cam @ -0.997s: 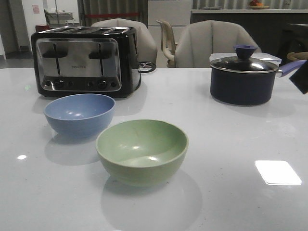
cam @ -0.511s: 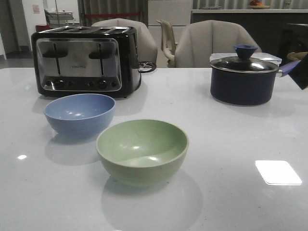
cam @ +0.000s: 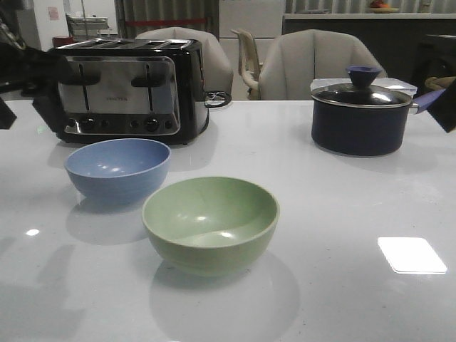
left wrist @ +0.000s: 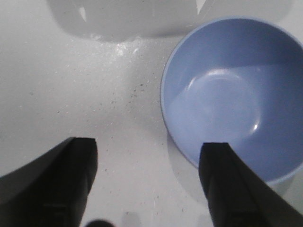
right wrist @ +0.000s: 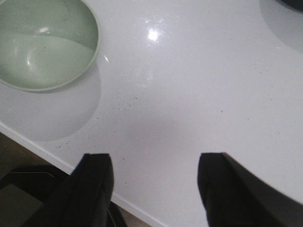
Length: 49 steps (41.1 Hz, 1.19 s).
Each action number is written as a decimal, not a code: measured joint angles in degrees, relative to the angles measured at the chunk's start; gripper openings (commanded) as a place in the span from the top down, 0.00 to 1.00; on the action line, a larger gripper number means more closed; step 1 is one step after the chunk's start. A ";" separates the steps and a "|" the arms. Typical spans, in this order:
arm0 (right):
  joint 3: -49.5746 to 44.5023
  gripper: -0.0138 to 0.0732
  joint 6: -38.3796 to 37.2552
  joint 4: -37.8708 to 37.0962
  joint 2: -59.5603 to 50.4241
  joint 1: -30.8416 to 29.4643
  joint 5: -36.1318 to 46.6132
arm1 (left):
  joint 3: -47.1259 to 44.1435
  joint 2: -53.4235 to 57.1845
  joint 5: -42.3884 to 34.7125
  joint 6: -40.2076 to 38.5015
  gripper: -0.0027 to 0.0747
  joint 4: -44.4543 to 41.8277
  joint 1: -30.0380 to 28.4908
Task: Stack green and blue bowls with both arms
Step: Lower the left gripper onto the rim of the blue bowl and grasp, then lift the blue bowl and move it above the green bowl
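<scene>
The dusty blue bowl (cam: 117, 167) sits upright on the white table, left of centre. The pale green bowl (cam: 210, 221) sits upright just to its right and nearer to me, apart from it. My left arm (cam: 32, 75) is a dark silhouette at the far left, above the table. In the left wrist view my left gripper (left wrist: 147, 182) is open and empty beside the blue bowl (left wrist: 236, 94), with one finger (left wrist: 232, 189) over its rim. My right arm (cam: 447, 107) shows at the right edge. My right gripper (right wrist: 156, 184) is open and empty over the table's front edge, away from the green bowl (right wrist: 42, 42).
A black and chrome toaster (cam: 128, 89) stands behind the blue bowl. A dark navy lidded saucepan (cam: 363, 117) stands at the back right, its handle pointing towards my right arm. Chairs stand behind the table. The table's front edge (right wrist: 52, 151) shows in the right wrist view.
My left arm has come into the front view at the far left, in front of the toaster's left end. The bowls have not moved. The right arm has barely shifted.
</scene>
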State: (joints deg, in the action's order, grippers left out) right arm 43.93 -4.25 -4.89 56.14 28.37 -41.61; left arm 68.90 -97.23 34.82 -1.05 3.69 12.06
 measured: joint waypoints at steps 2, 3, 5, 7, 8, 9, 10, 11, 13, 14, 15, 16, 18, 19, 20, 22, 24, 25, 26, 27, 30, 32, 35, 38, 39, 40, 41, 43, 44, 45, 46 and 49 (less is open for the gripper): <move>0.00 0.26 0.00 0.00 0.00 0.00 0.00 | 1.68 -2.12 0.00 0.00 0.30 0.59 0.00; 0.00 0.26 0.00 0.00 0.00 0.00 0.00 | 2.37 -3.48 -0.11 0.00 0.30 0.88 0.00; 0.00 0.26 0.00 0.00 0.00 0.00 0.00 | 3.78 -5.38 -0.16 0.00 0.30 1.15 0.00; 0.00 0.26 0.00 0.00 0.00 0.00 0.00 | 4.87 -7.40 -0.27 0.00 0.30 1.23 0.00; 0.00 0.26 0.00 0.00 0.00 0.00 0.00 | 5.57 -8.23 -0.38 0.00 0.30 1.34 0.00; 0.00 0.26 0.00 0.00 0.00 0.00 0.00 | 6.06 -9.29 -0.48 0.00 0.30 1.37 0.00; 0.00 0.26 0.00 0.00 0.00 0.00 0.00 | 6.52 -10.03 -0.48 0.00 0.30 1.50 0.00; 0.00 0.26 0.00 0.00 0.00 0.00 0.00 | 7.09 -10.75 -0.48 0.00 0.30 1.63 0.00; 0.00 0.26 0.00 0.00 0.00 0.00 0.00 | 7.98 -12.32 -0.76 0.00 0.30 2.04 0.00; 0.00 0.26 0.00 0.00 0.00 0.00 0.00 | 8.30 -12.91 -0.87 0.00 0.30 2.20 0.00; 0.00 0.26 0.00 0.00 0.00 0.00 0.00 | 8.58 -13.66 -1.11 0.00 0.31 2.31 0.00; 0.00 0.26 0.00 0.00 0.00 0.00 0.00 | 8.88 -14.15 -1.24 0.00 0.31 2.58 0.00; 0.00 0.26 0.00 0.00 0.00 0.00 0.00 | 9.11 -15.01 -1.47 0.00 0.35 2.75 0.00; 0.00 0.26 0.00 0.00 0.00 0.00 0.00 | 9.25 -15.21 -1.50 0.00 0.37 2.87 0.00; 0.00 0.26 0.00 0.00 0.00 0.00 0.00 | 9.24 -15.46 -1.60 0.00 0.40 2.97 0.00; 0.00 0.26 0.00 0.00 0.00 0.00 0.00 | 9.27 -15.68 -1.73 0.00 0.46 3.21 0.00; 0.00 0.26 0.00 0.00 0.00 0.00 0.00 | 9.36 -15.68 -1.73 0.00 0.52 3.32 0.00; 0.00 0.26 0.00 0.00 0.00 0.00 0.00 | 9.36 -15.68 -1.73 0.00 0.55 3.31 0.00; 0.00 0.26 0.00 0.00 0.00 0.00 0.00 | 9.36 -15.68 -1.73 0.00 0.58 3.42 0.00; 0.00 0.26 0.00 0.00 0.00 0.00 0.00 | 9.36 -15.68 -1.73 0.00 0.61 3.42 0.00; 0.00 0.26 0.00 0.00 0.00 0.00 0.00 | 9.36 -15.68 -1.73 0.00 0.69 3.42 0.00; 0.00 0.26 0.00 0.00 0.00 0.00 0.00 | 9.36 -15.68 -1.73 0.00 0.74 3.42 0.00; 0.00 0.26 -0.08 0.00 0.00 0.00 0.00 | 9.36 -15.68 -1.73 0.00 0.81 3.42 0.00; 0.00 0.26 -0.08 0.00 0.00 0.00 0.00 | 9.36 -15.68 -1.63 0.00 0.83 3.51 0.00; 0.00 0.26 -0.08 0.00 0.00 0.00 0.00 | 9.36 -15.68 -1.52 0.00 0.83 3.51 0.00; 0.00 0.26 -0.08 0.00 0.00 0.00 0.00 | 9.36 -15.68 -1.39 0.00 0.83 3.51 0.00; 0.00 0.26 -0.08 0.00 0.00 0.00 0.00 | 9.39 -15.68 -1.25 0.00 0.83 3.54 0.00; 0.00 0.26 -0.08 0.00 0.00 0.00 0.00 | 9.49 -15.68 -1.01 0.00 0.83 3.64 0.00; 0.00 0.26 -0.08 0.00 0.00 0.00 0.00 | 9.49 -15.68 -0.75 0.00 0.83 3.64 0.00; 0.00 0.26 -0.08 0.00 0.00 0.00 0.00 | 9.49 -15.68 -0.45 0.00 0.83 3.64 0.00; 0.00 0.26 -0.08 0.00 0.00 0.00 0.00 | 9.49 -15.56 -0.30 0.00 0.83 3.64 0.00; 0.00 0.26 -0.08 0.00 0.00 0.00 0.00 | 9.49 -14.62 1.03 0.53 0.83 3.64 0.00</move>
State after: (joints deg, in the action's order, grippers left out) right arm 43.93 -4.33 -4.89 56.14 28.37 -41.61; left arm 78.39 -111.85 35.85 -0.52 7.33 12.06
